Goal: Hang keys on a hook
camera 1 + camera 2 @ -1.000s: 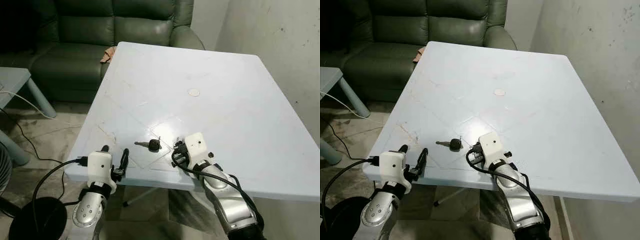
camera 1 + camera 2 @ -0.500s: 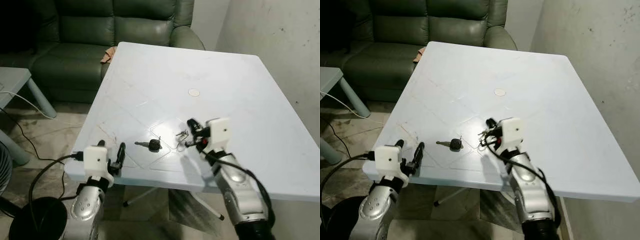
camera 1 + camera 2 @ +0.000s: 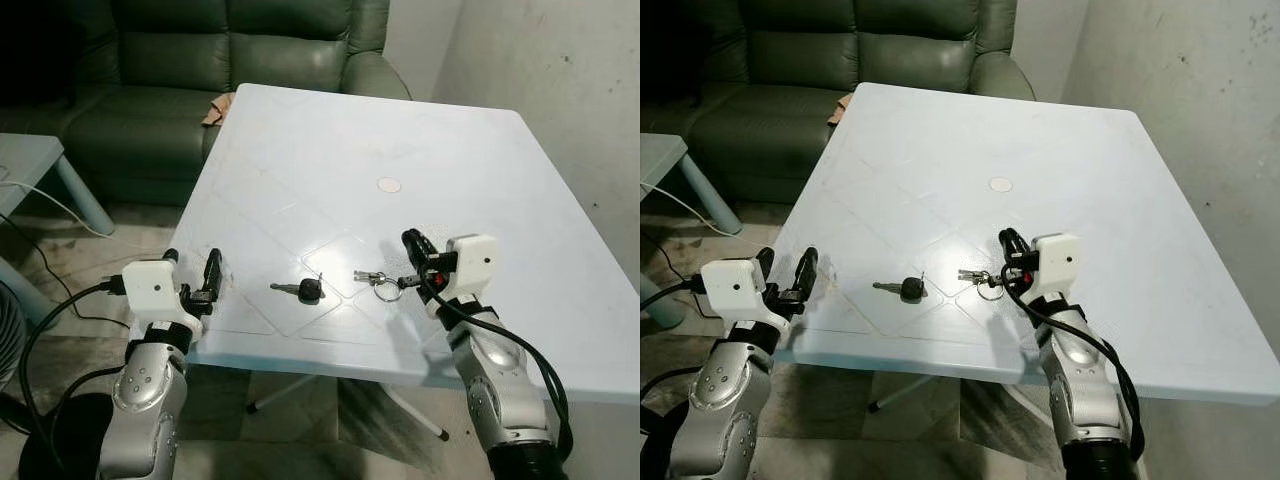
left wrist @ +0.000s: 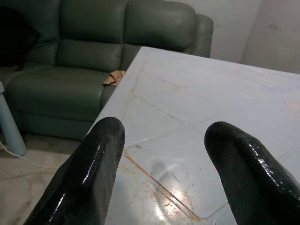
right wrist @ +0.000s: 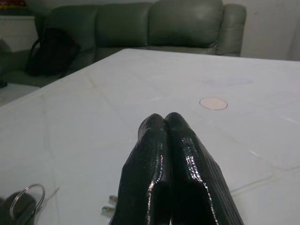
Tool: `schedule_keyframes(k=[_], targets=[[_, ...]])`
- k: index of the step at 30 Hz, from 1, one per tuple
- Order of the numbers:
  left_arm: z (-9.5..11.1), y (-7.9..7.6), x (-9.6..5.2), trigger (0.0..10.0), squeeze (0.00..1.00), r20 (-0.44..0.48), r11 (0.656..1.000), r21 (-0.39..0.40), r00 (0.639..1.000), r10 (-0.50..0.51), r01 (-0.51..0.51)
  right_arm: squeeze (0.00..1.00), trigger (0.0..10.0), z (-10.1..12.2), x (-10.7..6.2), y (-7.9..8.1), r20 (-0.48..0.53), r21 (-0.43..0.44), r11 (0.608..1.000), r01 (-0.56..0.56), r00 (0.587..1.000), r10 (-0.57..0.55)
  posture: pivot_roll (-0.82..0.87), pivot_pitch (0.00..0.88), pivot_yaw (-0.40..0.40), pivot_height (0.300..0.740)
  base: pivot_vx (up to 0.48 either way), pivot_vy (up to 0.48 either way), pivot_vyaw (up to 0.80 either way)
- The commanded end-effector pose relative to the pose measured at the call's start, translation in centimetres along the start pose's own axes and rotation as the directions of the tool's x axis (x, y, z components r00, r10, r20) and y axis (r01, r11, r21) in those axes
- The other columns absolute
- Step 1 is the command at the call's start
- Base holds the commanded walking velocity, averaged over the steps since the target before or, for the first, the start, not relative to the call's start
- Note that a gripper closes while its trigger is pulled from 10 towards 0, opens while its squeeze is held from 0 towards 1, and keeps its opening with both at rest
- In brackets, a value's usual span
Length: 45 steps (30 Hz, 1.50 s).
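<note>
While I hold — right tool: clenched, key bunch lying below it, on the surface.
Left tool: released, farther off.
Black key: lies between my tools.

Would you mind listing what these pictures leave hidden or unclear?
- Black-headed key: teeth too small in the eye views.
- Table: near legs hidden beneath its top.

Pale blue table with a small round disc, green sofa behind, black cable on the floor.
</note>
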<state>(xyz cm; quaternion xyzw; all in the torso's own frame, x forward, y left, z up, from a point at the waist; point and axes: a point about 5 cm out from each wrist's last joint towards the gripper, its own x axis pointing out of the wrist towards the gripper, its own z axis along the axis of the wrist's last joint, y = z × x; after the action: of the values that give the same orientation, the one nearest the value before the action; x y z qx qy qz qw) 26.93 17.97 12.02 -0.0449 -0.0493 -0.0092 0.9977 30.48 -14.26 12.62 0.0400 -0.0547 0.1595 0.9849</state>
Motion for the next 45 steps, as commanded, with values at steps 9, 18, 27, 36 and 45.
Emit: schedule_keyframes(k=[9,18,27,36,45], targets=[[-0.4,-0.6,-0.2,10.0,0.00,-0.020,1.000,0.005,1.000,-0.023,0.023,1.00,10.0,-1.0,-0.5,0.6,-0.051,-0.001,0.996,-0.086,0.995,0.086,-0.01,0.041,-0.047,0.740,0.000,0.000,0.00],[-1.4,-1.2,-1.0,10.0,0.00,-0.054,0.995,0.066,0.996,-0.066,0.069,1.00,10.0,-1.7,-1.6,1.8,-0.082,-0.041,0.971,-0.234,0.970,0.230,0.00,0.031,-0.054,0.740,0.000,0.000,0.00],[-1.6,-1.2,-1.1,10.0,0.00,-0.062,0.997,0.053,0.996,-0.057,0.060,1.00,10.0,-1.2,-1.0,-0.6,-0.046,-0.002,0.999,-0.034,0.998,0.034,0.00,0.031,-0.052,0.740,0.000,0.000,0.00],[-1.2,-0.5,-0.9,10.0,0.00,-0.045,1.000,0.010,0.999,-0.028,0.028,1.00,10.0,-0.6,-1.2,-2.6,-0.018,0.009,0.994,0.109,0.994,-0.108,-0.01,0.040,-0.045,0.740,0.000,0.000,0.00],[-1.2,-0.2,-0.8,10.0,0.00,-0.043,1.000,-0.004,0.999,-0.011,0.010,1.00,10.0,-0.8,-1.4,-3.0,-0.022,0.024,0.988,0.155,0.988,-0.154,-0.01,0.042,-0.045,0.740,0.000,0.000,0.00]])
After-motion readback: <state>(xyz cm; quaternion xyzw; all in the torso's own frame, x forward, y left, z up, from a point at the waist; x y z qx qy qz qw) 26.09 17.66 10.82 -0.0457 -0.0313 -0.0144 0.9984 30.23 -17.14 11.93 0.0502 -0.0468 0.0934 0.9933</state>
